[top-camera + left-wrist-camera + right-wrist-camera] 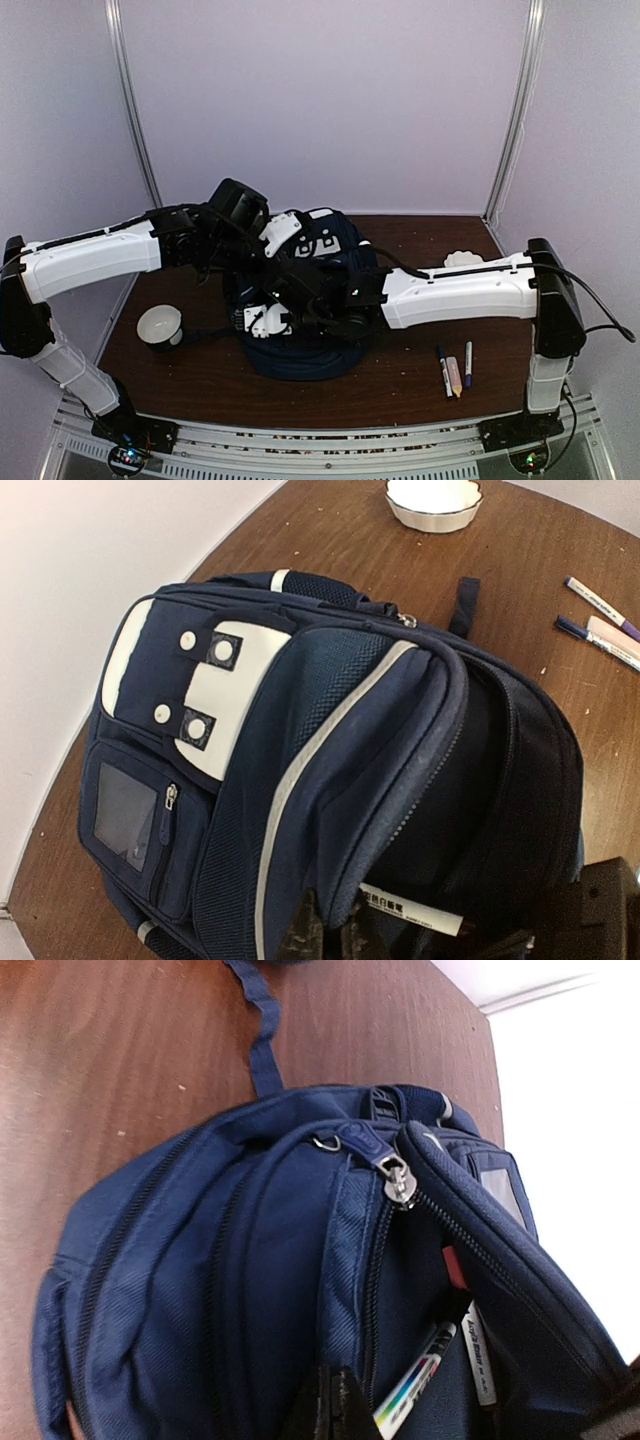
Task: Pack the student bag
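1. Right claw (330,1400): two dark fingers pressed together, only a hairline slit between them, tips against the zip edge of the student bag (200,1260) at the mouth of its open pocket. Cloth pinched or not: cannot tell.
2. Left claw (325,938): only dark finger stubs at the bottom edge of the left wrist view, close over the bag's open pocket. Gap nearly shut, most likely pinching something.
3. Student bag: navy, lying on the brown bench (400,380) between the two arms, both reaching over it. White patch with snap tabs and a small clear-window pocket on its front, grey piping along the flap.
4. Inside the bag's open pocket: a white marker (480,1355) with black print and, beside it, a striped marker (415,1380). Metal zip pull (398,1182) at the pocket's top, above both.
5. Right of the bag in the top view, well apart from it: three pens (455,372) side by side.
6. Behind and right of the bag: white scalloped dish (430,518). Left of the bag, near it: white round bowl (160,320).
7. Loose dark strap (262,1030) trailing from the bag's top.
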Tool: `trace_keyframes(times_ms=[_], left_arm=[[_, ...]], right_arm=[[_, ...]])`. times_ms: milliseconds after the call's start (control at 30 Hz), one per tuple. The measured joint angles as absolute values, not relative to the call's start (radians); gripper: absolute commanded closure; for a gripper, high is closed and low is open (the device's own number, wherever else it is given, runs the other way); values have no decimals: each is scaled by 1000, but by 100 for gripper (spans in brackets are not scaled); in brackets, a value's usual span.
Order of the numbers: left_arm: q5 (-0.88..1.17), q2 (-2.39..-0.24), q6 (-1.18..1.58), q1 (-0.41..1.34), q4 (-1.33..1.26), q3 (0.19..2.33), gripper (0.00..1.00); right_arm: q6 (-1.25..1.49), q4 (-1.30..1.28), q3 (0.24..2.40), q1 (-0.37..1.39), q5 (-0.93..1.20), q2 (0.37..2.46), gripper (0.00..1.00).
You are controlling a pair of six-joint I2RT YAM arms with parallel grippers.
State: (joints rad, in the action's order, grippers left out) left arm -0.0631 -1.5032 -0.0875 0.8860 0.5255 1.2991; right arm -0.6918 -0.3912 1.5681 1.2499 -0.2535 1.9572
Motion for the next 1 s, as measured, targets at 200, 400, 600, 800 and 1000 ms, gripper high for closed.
trace_keyframes(times_ms=[200, 400, 600, 800, 1000], left_arm=[[-58, -1503, -88, 884, 525, 1299, 100], [-49, -1503, -88, 884, 526, 1299, 100], [-47, -1503, -88, 884, 525, 1299, 100], [-47, -1503, -88, 884, 525, 1299, 100], [-54, -1503, -88, 884, 526, 1299, 100]], right_arm=[[-703, -380, 1576, 1239, -353, 1991, 100], [-706, -316, 1364, 1185, -462, 1870, 100], [-685, -297, 1260, 1129, -500, 1740, 100], [-658, -359, 1263, 1129, -439, 1701, 93], [-629, -541, 1258, 1112, -224, 1575, 83]])
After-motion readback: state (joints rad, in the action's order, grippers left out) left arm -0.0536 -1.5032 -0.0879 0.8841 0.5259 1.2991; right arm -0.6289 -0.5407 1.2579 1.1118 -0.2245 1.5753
